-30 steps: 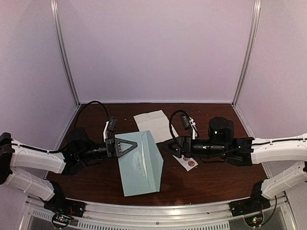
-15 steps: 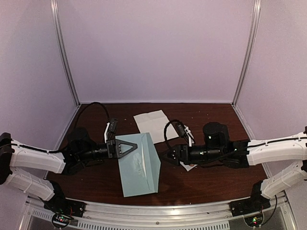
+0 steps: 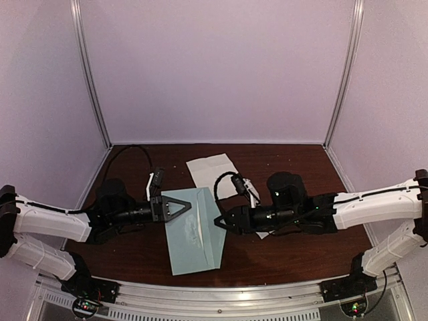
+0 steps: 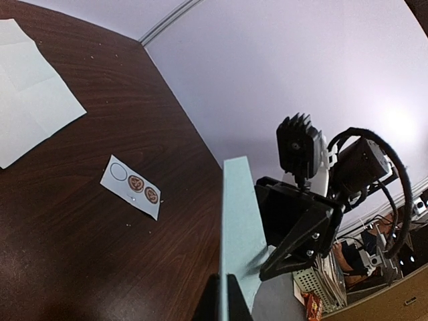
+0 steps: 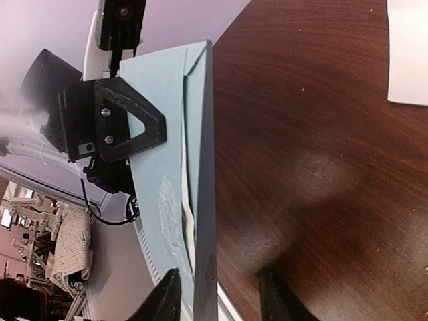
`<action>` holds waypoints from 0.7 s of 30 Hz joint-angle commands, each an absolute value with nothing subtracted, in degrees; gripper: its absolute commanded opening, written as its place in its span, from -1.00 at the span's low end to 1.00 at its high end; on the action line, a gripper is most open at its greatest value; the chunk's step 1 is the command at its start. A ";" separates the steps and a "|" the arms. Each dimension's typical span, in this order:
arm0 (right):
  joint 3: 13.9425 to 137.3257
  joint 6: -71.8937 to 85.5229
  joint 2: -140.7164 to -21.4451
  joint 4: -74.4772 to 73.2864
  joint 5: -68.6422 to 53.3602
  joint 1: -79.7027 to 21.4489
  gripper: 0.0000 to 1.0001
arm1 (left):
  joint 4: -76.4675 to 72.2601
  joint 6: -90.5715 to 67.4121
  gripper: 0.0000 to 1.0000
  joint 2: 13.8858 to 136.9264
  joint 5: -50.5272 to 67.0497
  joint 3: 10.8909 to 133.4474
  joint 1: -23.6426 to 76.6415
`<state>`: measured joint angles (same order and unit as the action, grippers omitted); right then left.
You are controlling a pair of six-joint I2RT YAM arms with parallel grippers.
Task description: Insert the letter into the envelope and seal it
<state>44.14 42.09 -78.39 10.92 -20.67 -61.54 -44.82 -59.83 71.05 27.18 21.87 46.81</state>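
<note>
The right gripper [image 5: 219,277] is being held with its two fingers apart, and the long side edge of the envelope [image 5: 197,154] is lying right between them. Nothing is being squeezed by it yet. The left gripper [image 3: 179,206] is being pressed shut on the far end of the envelope. That end is being held up over the middle of the table [image 3: 294,254], between the two arms. Whether the near end is resting on the wood cannot be told.

The step in hand is probably a second hold being taken on the envelope, so that it can be opened. To do it well, the right fingers should be closed slowly and on the edge only. The paper is thin and can be bent or creased by a hard push. The left hold should be kept tight, so the envelope is not being knocked loose. The white sheet [image 3: 212,172], likely the letter, is lying flat behind the envelope, so it is not yet inside.

Compared with one second ago, the right arm is being stretched a little further across to the left. Back then its gripper was already close to the envelope. The sticker strip [image 4: 132,186] is now mostly being hidden under that arm in the top view. The left gripper is hardly being moved at all.
</note>
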 commanded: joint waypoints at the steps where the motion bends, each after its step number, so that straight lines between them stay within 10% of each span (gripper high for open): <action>1: 47.43 40.80 -81.20 7.31 -18.19 -63.30 -0.45 | -45.41 -58.80 -1.00 70.83 26.38 22.68 46.49; 5: 47.22 41.76 -81.39 7.68 -16.99 -63.76 -0.97 | -43.28 -58.08 -0.99 70.89 25.28 22.60 46.49; 21: 49.87 47.64 -90.81 0.47 -12.59 -63.11 -1.00 | -19.14 -52.03 0.43 66.16 11.52 25.03 45.04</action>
